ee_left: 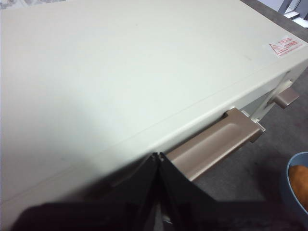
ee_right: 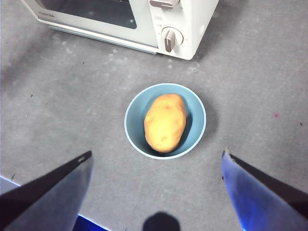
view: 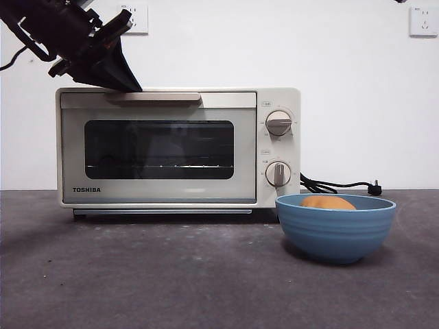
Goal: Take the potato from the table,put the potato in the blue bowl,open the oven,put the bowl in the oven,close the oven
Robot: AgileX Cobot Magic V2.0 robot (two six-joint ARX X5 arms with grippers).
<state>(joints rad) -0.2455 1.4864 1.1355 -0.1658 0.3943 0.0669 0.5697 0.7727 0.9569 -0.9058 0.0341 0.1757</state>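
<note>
The cream oven (view: 177, 147) stands with its door closed on the table (view: 158, 274). My left gripper (view: 130, 86) reaches down from the upper left, its jaws shut, tip at the oven's top front edge by the left end of the beige handle (view: 154, 97). In the left wrist view the left gripper (ee_left: 158, 156) sits right beside that handle (ee_left: 216, 139). The potato (view: 328, 203) lies in the blue bowl (view: 336, 236), to the right of the oven's front. My right gripper (ee_right: 157, 154) hangs open high above the bowl (ee_right: 137, 103) and potato (ee_right: 165, 122), holding nothing.
Two round knobs (view: 278, 123) sit on the oven's right panel. A black cord with plug (view: 339, 185) trails behind the bowl. Wall sockets (view: 422, 20) are on the white wall behind.
</note>
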